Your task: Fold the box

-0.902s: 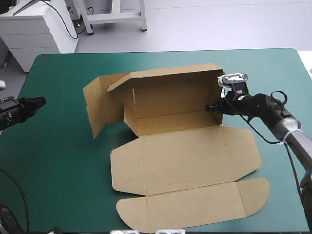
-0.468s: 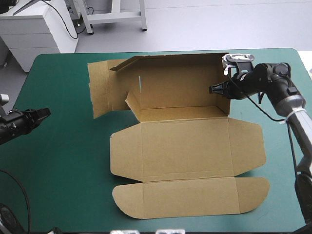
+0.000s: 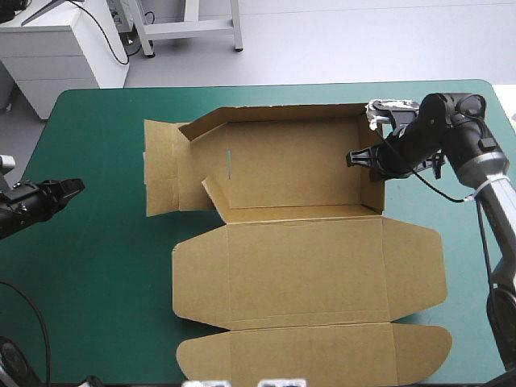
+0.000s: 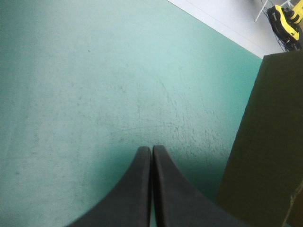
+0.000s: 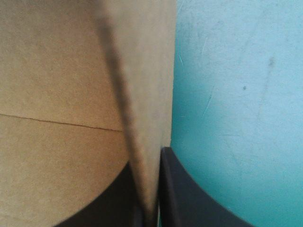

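One claw [image 3: 355, 159] (the right) clamps a wall of the box [image 3: 306, 274].

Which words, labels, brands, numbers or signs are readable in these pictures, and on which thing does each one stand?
None can be read.
The box: plain brown board, no print in any view.
The teal-green cover: no label or sign.
The left hand and the right hand: black, no marking visible.
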`<action>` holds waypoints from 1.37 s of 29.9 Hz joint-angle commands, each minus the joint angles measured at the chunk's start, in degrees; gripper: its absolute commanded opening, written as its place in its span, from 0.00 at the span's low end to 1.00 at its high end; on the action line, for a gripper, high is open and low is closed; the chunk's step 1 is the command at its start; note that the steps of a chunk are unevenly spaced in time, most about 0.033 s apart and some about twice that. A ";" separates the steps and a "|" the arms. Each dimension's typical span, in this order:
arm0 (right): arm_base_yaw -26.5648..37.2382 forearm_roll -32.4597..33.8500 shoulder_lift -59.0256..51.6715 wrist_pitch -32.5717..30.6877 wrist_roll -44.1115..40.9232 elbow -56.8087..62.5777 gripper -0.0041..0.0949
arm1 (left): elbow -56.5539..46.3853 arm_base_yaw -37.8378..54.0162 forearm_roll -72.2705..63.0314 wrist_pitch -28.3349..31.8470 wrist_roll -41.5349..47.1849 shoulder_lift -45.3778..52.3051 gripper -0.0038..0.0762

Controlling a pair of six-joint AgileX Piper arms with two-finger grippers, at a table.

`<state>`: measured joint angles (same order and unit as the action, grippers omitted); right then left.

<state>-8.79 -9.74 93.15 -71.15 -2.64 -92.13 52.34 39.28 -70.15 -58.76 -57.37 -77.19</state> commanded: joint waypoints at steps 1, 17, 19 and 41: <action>-1.46 -2.24 -1.40 -0.52 -1.02 -1.63 0.04 | 1.29 0.05 -5.12 -1.33 0.23 1.74 0.04; -1.97 -1.69 10.41 0.80 0.89 -1.84 0.04 | 1.29 0.05 -5.12 -1.76 0.23 1.74 0.04; -1.97 -1.69 11.22 2.45 0.99 -1.84 0.04 | 1.29 0.05 -5.12 -1.86 0.23 1.74 0.04; -1.75 -0.31 12.83 1.14 -4.36 -13.67 0.79 | 1.29 0.05 -5.00 -2.19 0.23 1.74 0.04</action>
<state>-10.70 -10.38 109.03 -68.29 -5.78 -102.41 52.31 39.28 -70.73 -59.81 -57.37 -77.19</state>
